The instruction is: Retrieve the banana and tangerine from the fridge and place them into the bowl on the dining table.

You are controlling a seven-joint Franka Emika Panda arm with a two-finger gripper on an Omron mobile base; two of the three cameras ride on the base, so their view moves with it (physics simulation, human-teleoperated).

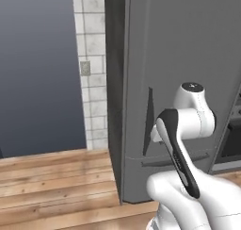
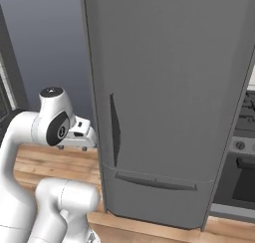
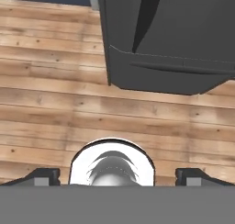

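The tall grey fridge point(image 2: 174, 87) stands shut right in front of me, also seen as the fridge point(image 1: 179, 59). A dark curved handle recess point(image 2: 114, 132) runs down its door, above the lower drawer front point(image 2: 154, 197). My gripper point(image 3: 120, 177) is open with nothing between its fingertips point(image 3: 43, 176), and it looks down at the wooden floor and the fridge's base point(image 3: 160, 67). The hand point(image 2: 79, 133) hangs left of the fridge door, apart from it. The banana and tangerine are hidden behind the shut door. The bowl and dining table are out of view.
Wooden plank floor point(image 1: 52, 182) spreads to the left of the fridge. A tiled wall strip point(image 1: 92, 59) and a blue-grey wall point(image 1: 37, 69) lie behind. The dark oven range point(image 2: 241, 172) stands close to the fridge's right side.
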